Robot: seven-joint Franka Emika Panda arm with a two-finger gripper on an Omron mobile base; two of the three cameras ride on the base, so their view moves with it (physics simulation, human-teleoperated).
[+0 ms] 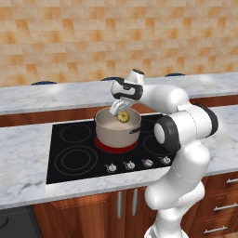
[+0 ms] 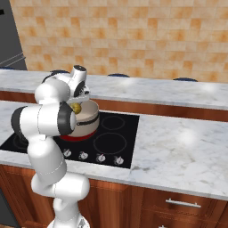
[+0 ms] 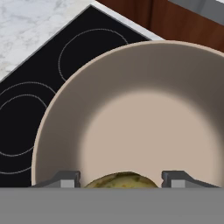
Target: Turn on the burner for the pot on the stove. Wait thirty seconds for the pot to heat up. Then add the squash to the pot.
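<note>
Stove (image 1: 79,153) noted as a flat black glass cooktop set into the marble counter (image 1: 23,158), grey-ringed zones across it and a row of small silver knobs (image 1: 138,163) along its front edge; burner (image 1: 116,148) glowing red, showing as a rim around the base of the pot (image 1: 118,130); pot standing upright on that zone, pale inside, short dark stub handle pointing toward the arm in the left base view.

Gripper (image 1: 120,113) held above the pot's open mouth, tilted downward; squash (image 1: 123,116) seen between the fingertips (image 3: 65,178), yellow-olive with darker mottling, clear of the pot floor; gripper clamped on the squash, one tip at each side of it in the hand view.

From the right base view, same arrangement confirmed: squash (image 2: 76,107) over the open mouth of the pot (image 2: 87,122), gripper (image 2: 78,103) just above it. In the hand view, pot interior (image 3: 144,131) directly below the squash (image 3: 121,180); two unlit ringed zones (image 3: 87,48) beside the pot on the glass.
</note>
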